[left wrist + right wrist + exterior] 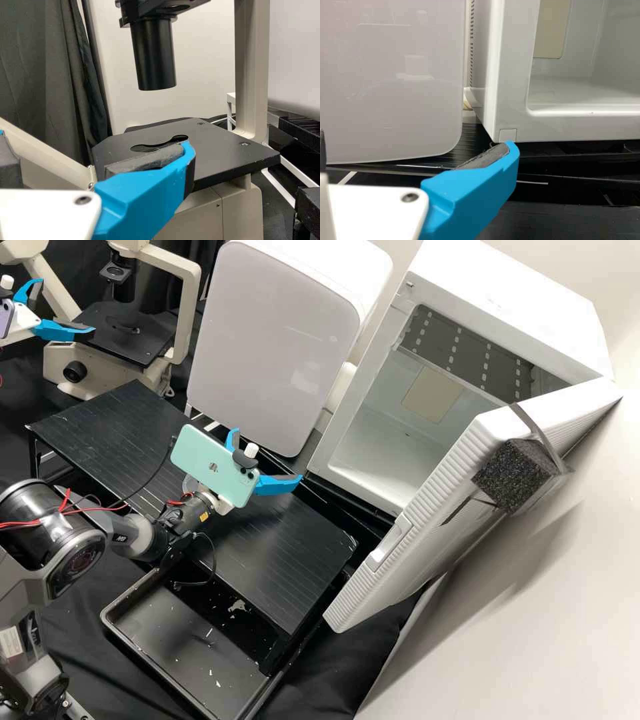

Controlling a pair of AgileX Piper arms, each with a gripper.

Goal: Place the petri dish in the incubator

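Observation:
The white incubator (pixel 400 440) stands at the back right with its door (pixel 460 507) swung wide; its front frame (pixel 507 110) shows in the right wrist view. At the upper left, my left gripper (pixel 67 305) is beside the microscope stage, fingers spread and holding nothing. In the left wrist view, the left gripper (pixel 95 142) has one blue finger overlapping the stage. My right gripper (pixel 267 455) hangs over the black platform, before the incubator's lower left corner, open and empty. The right wrist view has the right gripper (pixel 417 141) with a fingertip just below that corner.
The microscope (pixel 127 340) has a flat black stage (pixel 225 150) with a black tube (pixel 154 55) above it. A closed white appliance (pixel 273 340) stands left of the incubator. The black platform (pixel 293 560) spans the middle, above a black tray (pixel 173 633). Foam (pixel 513 473) is fixed to the door.

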